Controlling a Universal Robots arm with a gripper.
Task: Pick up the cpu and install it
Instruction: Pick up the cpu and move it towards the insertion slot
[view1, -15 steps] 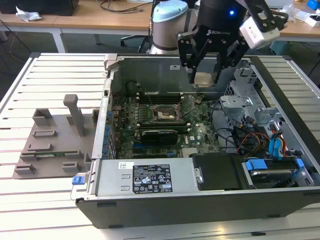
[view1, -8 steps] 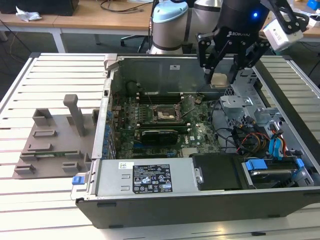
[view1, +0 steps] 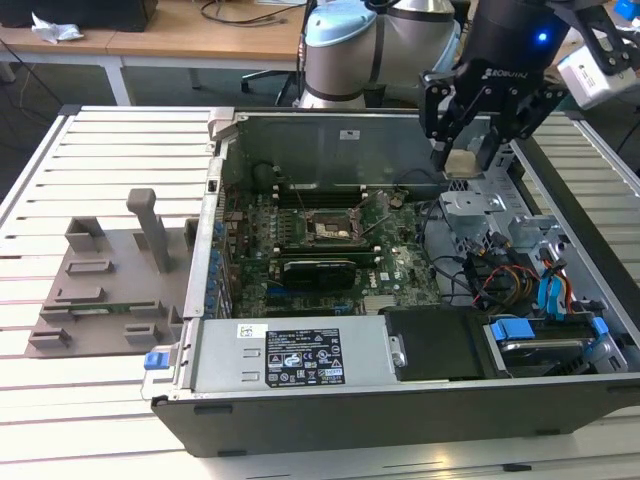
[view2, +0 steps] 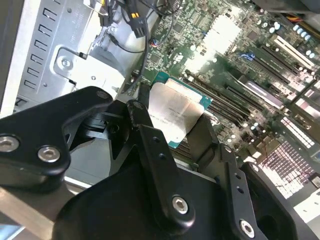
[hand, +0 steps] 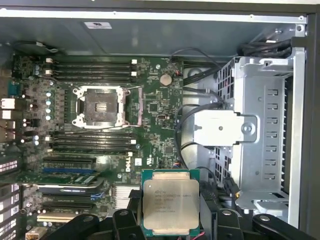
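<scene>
— While the fixture (view1: 105, 280) sits at nine o'clock of the case (view1: 400, 410) in the exterior view, where's the socket (view1: 330, 228)?
— Mid-board, inside the case.
— And the cpu (view1: 459, 165)?
— At two o'clock from the socket, held aloft, clamped flat between the gripper's (view1: 464, 158) fingers.

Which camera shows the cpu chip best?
The first wrist view: the cpu faces the camera squarely, its metal top in plain sight. The second wrist view shows it tilted, partly hidden by the gripper; the exterior view shows it small, held high over the case.
</scene>
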